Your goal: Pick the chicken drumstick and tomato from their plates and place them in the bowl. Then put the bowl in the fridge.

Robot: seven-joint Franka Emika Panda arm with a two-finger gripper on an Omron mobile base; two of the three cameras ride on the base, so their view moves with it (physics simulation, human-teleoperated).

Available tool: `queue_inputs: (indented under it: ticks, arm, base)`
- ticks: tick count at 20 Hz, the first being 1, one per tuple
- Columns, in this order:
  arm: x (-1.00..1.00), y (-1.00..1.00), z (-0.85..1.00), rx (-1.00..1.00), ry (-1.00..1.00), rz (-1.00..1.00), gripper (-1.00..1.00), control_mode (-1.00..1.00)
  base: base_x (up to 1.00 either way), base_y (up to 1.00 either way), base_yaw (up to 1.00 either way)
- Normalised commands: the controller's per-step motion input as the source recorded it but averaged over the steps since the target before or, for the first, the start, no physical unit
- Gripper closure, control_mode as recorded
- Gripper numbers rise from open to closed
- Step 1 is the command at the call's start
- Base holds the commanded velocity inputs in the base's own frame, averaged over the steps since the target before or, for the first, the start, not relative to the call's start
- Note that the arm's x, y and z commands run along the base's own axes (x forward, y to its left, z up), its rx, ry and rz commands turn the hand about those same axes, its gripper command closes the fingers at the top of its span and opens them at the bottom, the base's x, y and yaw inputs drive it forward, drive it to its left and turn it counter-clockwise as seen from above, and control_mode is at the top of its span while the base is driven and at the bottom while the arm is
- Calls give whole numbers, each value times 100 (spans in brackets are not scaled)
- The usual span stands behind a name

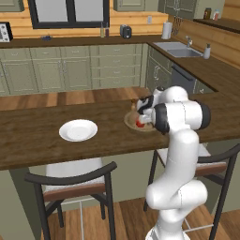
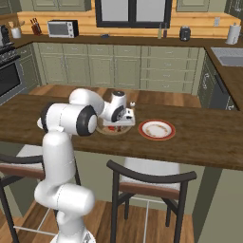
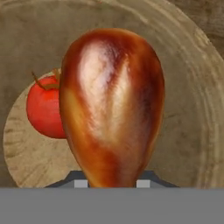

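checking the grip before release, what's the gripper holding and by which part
The gripper holds the chicken drumstick by its thin bone end, thick end out over the bowl.

Glossy orange-brown chicken drumstick, smooth shiny red tomato, matt grainy wooden bowl, dark wood counter.

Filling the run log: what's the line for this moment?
tool: shut on drumstick | over bowl | tomato: in bowl | plates: empty | fridge step: not yet
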Motion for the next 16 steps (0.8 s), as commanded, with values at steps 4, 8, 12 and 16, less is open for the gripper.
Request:
queue_inputs:
  ticks: [4,8,12,16]
  arm:
    - [0,0,-17,0,-1,0,100,-100]
    - [0,1,0,0,-5,0,-100,-100]
    - [-5,0,14,0,-8,0,-100,-100]
    - [-30,7,37,0,-11,0,-100,-100]
  base:
    - [0,0,0]
    - [0,0,0]
    - [0,0,0]
    - [0,0,0]
